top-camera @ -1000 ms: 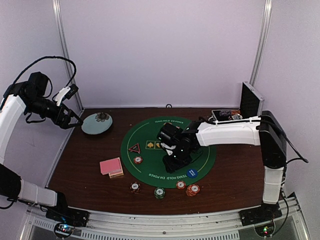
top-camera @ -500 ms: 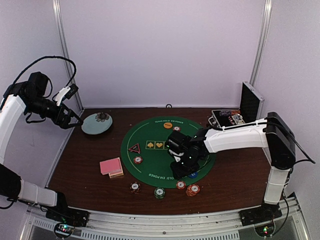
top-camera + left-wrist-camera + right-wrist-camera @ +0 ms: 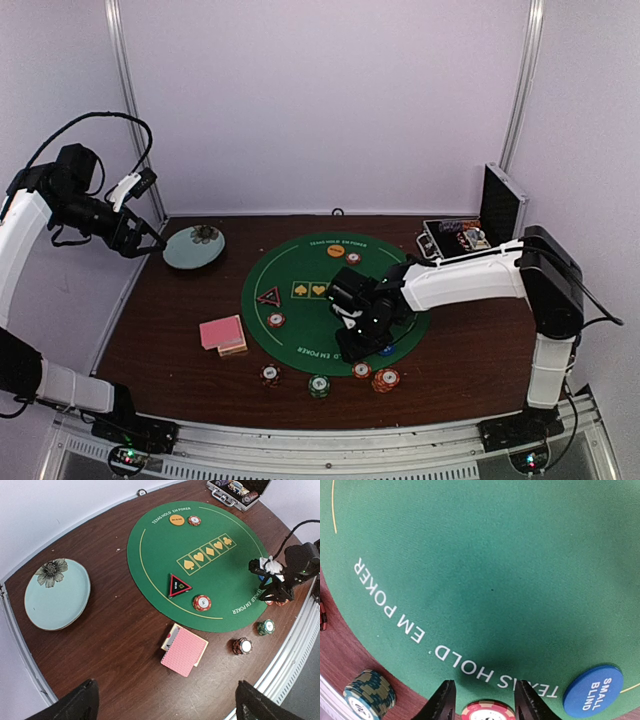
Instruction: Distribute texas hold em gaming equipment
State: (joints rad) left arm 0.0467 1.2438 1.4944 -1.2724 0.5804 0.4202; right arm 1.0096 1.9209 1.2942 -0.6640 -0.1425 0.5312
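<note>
While the left end effector (image 3: pixel 152 243) hangs at the upper left of the overhead view with its fingers spread wide and nothing in them, I have the right end effector (image 3: pixel 484 687) low over the bottom rim of the green mat (image 3: pixel 485 570). Its jaws are parted and empty, and in the right wrist view they frame a red striped chip (image 3: pixel 487 711) lying flat at the bottom edge of the frame.

I judge this to be the approach for a pick, with that chip the next piece to deal out. The next move calls for a short, straight descent with the jaws centred on the chip, then a close across its rim. I'd watch the blue disc (image 3: pixel 593 691) just beside it at lower right, since a drift that way would nudge it.

The chip looks thin, red with pale edge stripes, and only its upper half shows. With so little height to pinch, I expect it could slip or tip.

A green chip stack (image 3: pixel 369 693) sits on the table (image 3: pixel 335 670) at lower left, well apart from the jaws. In the left wrist view the pink-backed cards (image 3: pixel 184 650) lie below the mat, the triangle marker (image 3: pixel 178 585) sits mid-frame and the orange disc (image 3: pixel 177 520) near the top.
</note>
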